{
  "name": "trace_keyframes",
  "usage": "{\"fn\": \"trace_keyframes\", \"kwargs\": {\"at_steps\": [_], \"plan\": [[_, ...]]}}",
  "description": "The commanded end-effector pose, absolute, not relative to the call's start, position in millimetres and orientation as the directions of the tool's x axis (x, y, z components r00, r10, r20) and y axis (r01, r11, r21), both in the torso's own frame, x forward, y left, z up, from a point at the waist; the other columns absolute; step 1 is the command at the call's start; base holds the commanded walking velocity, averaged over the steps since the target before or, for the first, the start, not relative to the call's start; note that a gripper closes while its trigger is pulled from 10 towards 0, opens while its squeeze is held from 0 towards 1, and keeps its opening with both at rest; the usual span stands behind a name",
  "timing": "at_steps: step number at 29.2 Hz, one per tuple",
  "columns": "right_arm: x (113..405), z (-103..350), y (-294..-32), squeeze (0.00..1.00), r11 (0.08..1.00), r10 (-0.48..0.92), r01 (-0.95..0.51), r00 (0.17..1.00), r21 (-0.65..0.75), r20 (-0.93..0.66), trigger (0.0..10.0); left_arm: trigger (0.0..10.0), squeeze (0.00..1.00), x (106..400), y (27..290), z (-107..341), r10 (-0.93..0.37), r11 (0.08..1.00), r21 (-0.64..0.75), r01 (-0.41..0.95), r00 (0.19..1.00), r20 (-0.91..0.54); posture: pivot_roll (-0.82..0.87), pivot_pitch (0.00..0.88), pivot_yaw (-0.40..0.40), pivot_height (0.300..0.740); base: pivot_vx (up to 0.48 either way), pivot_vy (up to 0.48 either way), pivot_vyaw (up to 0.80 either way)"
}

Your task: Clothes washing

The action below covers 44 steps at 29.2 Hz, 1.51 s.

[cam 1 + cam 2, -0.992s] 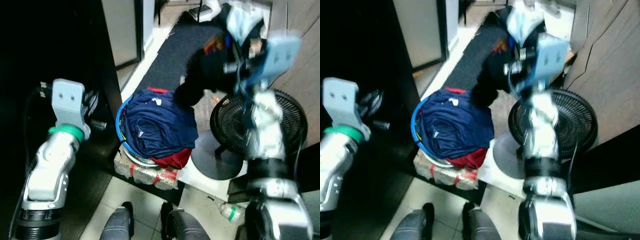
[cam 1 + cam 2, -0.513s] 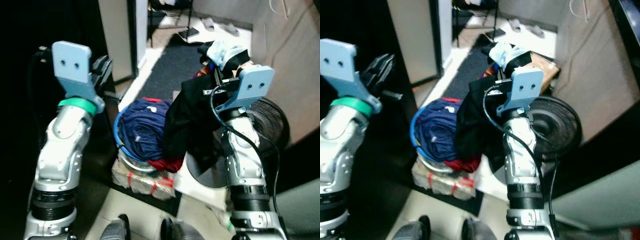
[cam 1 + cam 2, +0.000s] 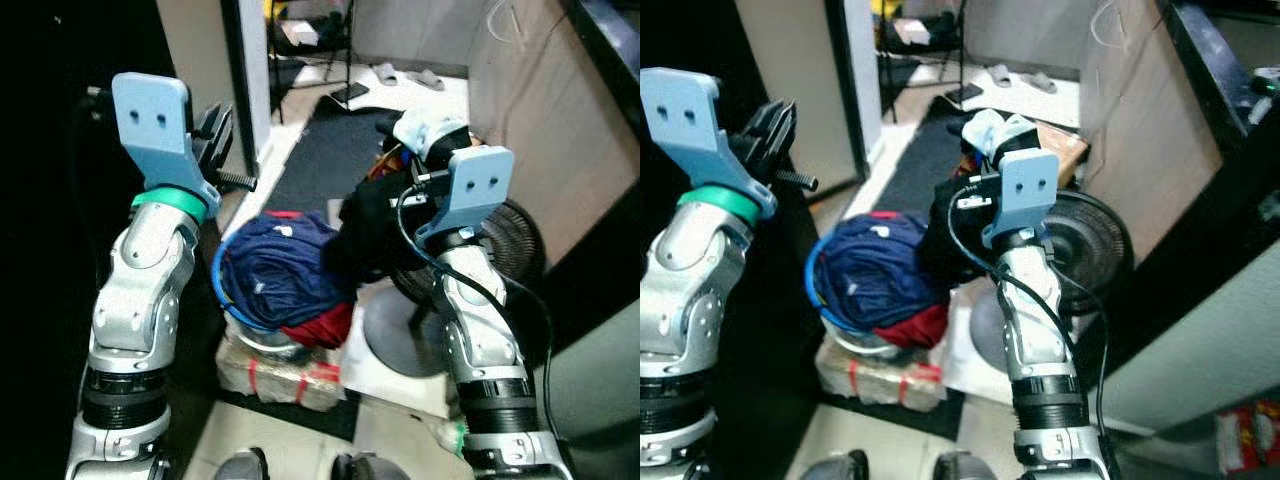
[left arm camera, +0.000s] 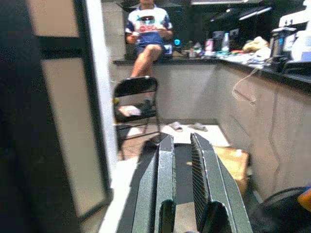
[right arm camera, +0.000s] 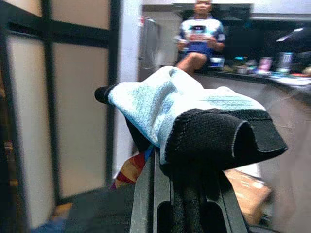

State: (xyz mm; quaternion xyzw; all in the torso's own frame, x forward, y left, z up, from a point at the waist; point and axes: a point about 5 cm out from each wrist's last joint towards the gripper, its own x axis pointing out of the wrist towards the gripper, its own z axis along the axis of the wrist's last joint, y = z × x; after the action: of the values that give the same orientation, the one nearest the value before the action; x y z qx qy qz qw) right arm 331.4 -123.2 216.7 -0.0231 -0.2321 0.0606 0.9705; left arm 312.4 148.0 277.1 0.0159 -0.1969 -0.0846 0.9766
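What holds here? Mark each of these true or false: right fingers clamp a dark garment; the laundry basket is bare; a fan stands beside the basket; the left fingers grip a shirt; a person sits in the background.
1. The right gripper has its fingers shut on the black and white garment. True.
2. The blue-rimmed basket holds nothing. False: a navy shirt and a red cloth are piled in it.
3. A black fan stands on the floor beside the basket. True.
4. The left gripper grips a shirt. False: its fingers are slightly apart with nothing between them.
5. A person sits up on a counter in the background. True.
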Motion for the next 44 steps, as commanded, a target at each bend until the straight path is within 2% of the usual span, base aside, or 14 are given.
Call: {"fn": "trace_keyframes", "kwargs": {"at_steps": [1,44], "plan": [[332.2,219.0,-126.0,0.0,0.993,0.114,-0.093,0.884,-0.068,0.453,10.0,10.0,0.0,312.3,148.5,274.9,-0.169,0.986,0.07,0.154,0.913,0.37,0.02,0.0,-0.004,0.74,0.0,0.0,-0.78],[337.6,244.4,-117.4,0.0,0.992,0.086,-0.12,0.852,0.032,0.517,10.0,10.0,0.0,312.3,156.8,286.7,-0.161,0.985,0.119,0.124,0.907,0.39,0.05,0.0,0.014,0.74,0.0,0.0,-0.79]]}}
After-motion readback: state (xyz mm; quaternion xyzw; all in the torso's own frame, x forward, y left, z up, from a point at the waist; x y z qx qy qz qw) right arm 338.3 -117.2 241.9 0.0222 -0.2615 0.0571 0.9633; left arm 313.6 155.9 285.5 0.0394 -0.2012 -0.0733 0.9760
